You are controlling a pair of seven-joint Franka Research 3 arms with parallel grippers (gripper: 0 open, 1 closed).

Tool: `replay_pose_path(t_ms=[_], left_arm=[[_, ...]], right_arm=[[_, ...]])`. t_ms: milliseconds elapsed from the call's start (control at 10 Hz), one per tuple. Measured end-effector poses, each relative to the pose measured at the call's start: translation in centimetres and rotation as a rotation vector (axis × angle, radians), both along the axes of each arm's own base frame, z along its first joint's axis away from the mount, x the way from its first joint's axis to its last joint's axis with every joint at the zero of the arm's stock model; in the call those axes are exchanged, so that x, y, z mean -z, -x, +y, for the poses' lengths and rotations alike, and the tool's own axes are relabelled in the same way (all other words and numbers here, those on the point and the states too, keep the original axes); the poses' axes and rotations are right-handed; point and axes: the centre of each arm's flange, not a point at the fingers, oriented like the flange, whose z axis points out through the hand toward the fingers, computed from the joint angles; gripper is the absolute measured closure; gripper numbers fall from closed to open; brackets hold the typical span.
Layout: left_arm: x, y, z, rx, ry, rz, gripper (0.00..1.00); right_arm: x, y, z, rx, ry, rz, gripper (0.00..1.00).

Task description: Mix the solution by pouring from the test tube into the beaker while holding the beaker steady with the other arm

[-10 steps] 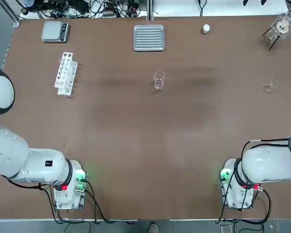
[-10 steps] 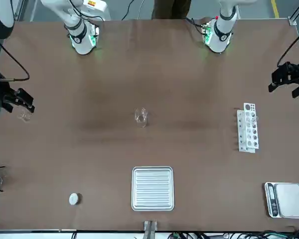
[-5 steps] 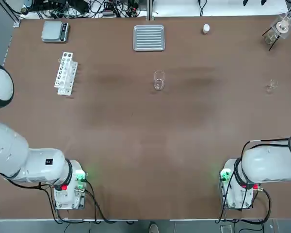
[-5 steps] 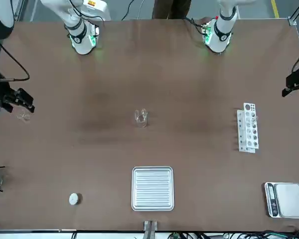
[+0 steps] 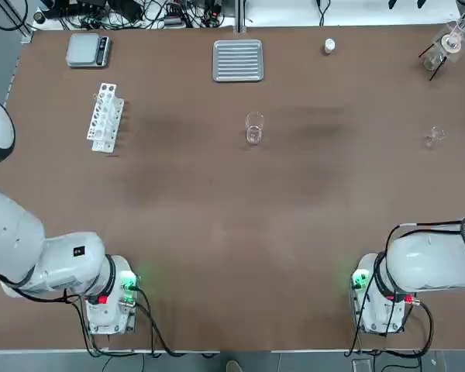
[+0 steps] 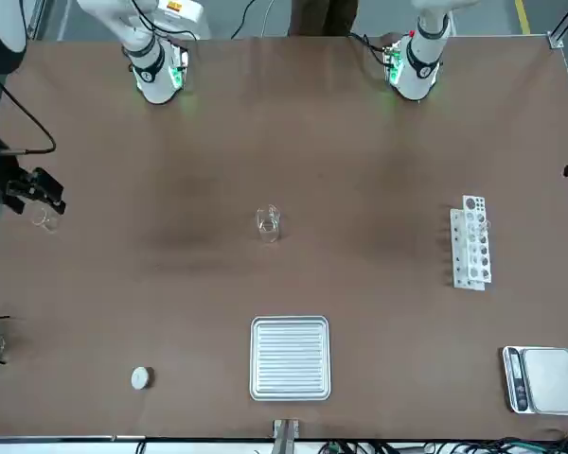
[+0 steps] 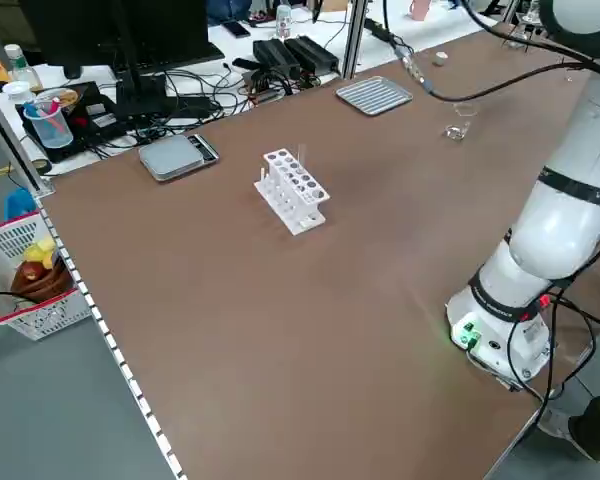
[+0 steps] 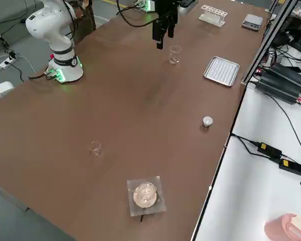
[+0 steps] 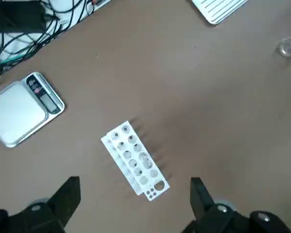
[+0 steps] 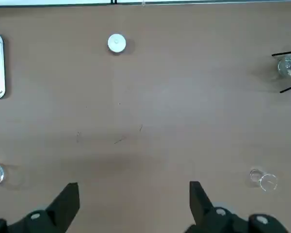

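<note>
a: where does the beaker [image 5: 253, 129] stand?

b: upright near the middle of the brown table [image 5: 217, 225], with bare tabletop all round it. nothing touches it. the ribbed metal tray [image 5: 238, 60] lies beyond it toward the far edge, well apart.

a: and the grippers?

b: the left gripper [image 9: 133, 206] hangs high over the table's left part with its fingers spread wide and nothing between them. its wrist view looks down on the white test tube rack [image 9: 135, 160], which lies between the two fingers in that picture but far below them. the right gripper [image 10: 131, 206] is also wide open and empty, held above the right part of the table – in the front view it shows at the edge of the picture, near the tiny glass piece [image 6: 45, 220].

a: what else is about?

b: a small digital scale [image 5: 87, 50] sits at the far left corner, beyond the rack. a small white round cap [image 5: 329, 46] lies near the far edge, to the right of the tray. a clear flask on a stand [image 5: 448, 45] is at the far right corner. the tiny glass piece is on the right side, well apart from the beaker.

a: anything in the way between the arms and the beaker?

b: no object lies on the stretch between the two arm bases and the beaker – only tabletop. the rack is off to the left of it, the tiny glass piece off to the right. off the table, cables and power bricks crowd the bench behind the far edge, and a basket [image 7: 30, 280] with fruit stands on the floor at the left.
</note>
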Motion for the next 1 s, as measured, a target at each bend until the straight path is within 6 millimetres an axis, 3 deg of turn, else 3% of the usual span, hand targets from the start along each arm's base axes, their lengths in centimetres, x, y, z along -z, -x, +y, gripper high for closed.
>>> replay_pose_path(t_ms=[300,600,800,1000], left_arm=[[2.7,0.3,4.5,0.187,0.143,-0.059,0.00],[10.2,0.2,9.7,0.270,0.307,-0.032,0.00],[15.2,-0.5,11.6,0.387,0.427,-0.100,0.00],[19.8,-1.2,12.3,0.464,0.527,-0.155,0.00]], right_arm=[[0.0,0.0,-0.1,0.001,0.001,0.000,0.00],[-0.1,0.0,-0.1,0.001,0.001,-0.001,0.00],[-0.1,-0.1,-0.2,0.002,0.004,-0.007,0.00],[-0.3,-0.2,-0.2,0.001,0.008,-0.024,0.00]])
